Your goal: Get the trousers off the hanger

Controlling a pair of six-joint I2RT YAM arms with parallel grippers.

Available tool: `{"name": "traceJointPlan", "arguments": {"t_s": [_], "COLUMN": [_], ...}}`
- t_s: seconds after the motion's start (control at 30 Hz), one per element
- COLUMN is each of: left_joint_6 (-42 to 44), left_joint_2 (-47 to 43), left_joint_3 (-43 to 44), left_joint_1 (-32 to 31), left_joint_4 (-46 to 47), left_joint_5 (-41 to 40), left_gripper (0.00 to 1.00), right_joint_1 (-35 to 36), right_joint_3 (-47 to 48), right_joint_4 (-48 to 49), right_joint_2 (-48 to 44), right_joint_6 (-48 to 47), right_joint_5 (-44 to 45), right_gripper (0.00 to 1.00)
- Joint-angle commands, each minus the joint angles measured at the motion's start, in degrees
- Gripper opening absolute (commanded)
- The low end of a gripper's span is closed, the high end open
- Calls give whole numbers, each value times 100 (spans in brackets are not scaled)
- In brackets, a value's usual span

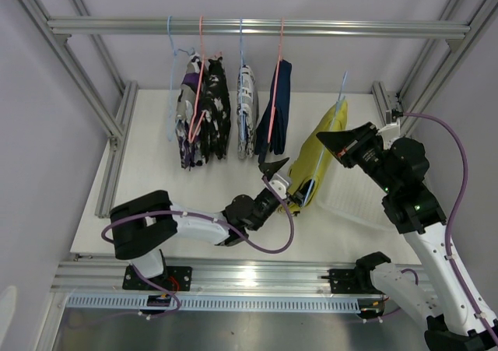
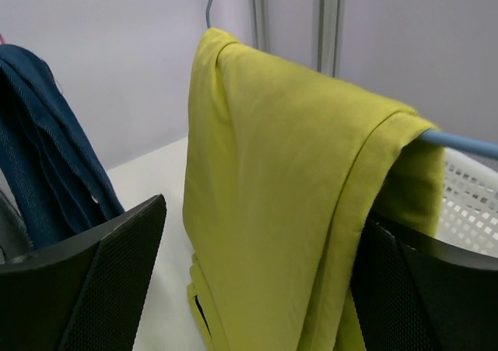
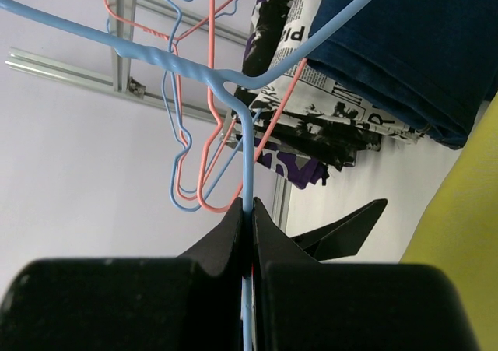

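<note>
The yellow-green trousers (image 1: pixel 323 152) hang folded over a blue hanger (image 1: pixel 341 94) that is off the rail. My right gripper (image 1: pixel 333 139) is shut on this hanger's wire (image 3: pixel 247 156) just below its neck. My left gripper (image 1: pixel 289 186) is open, with the lower part of the yellow-green trousers (image 2: pixel 280 195) between its fingers (image 2: pixel 85 281); the right finger lies against the cloth. The navy trousers (image 1: pixel 274 110) and the patterned trousers (image 1: pixel 204 117) hang on pink and blue hangers from the rail (image 1: pixel 257 28).
A white plastic basket (image 1: pixel 350 199) lies on the table right of and under the yellow-green trousers. Frame posts stand at both sides. An empty light blue hanger (image 1: pixel 173 71) hangs left on the rail.
</note>
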Motion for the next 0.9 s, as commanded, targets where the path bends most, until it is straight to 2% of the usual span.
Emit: {"name": "traceJointPlan", "arguments": {"t_s": [0.0, 0.33, 0.43, 0.57, 0.63, 0.87], "left_joint_6": [178, 73, 12, -32, -85, -208], "left_joint_2": [153, 434, 486, 522, 513, 425], "left_joint_3": [332, 614, 658, 676, 649, 491], "left_joint_1": [22, 83, 83, 92, 92, 92], "left_joint_4": [826, 1020, 1073, 1090, 1117, 1371], "left_joint_5": [-181, -172, -172, -163, -146, -76], "left_gripper": [92, 82, 74, 54, 48, 39], "right_joint_1": [41, 41, 32, 32, 49, 58], "right_joint_3": [110, -189, -365, -497, -602, -875], "right_joint_4": [726, 823, 963, 1113, 1253, 1544], "right_joint_2": [-193, -272, -307, -316, -333, -324], "right_joint_6": [-32, 73, 187, 310, 433, 741], "right_joint_5": [-240, -240, -258, -319, -398, -609], "right_gripper": [0, 0, 0, 0, 0, 0]}}
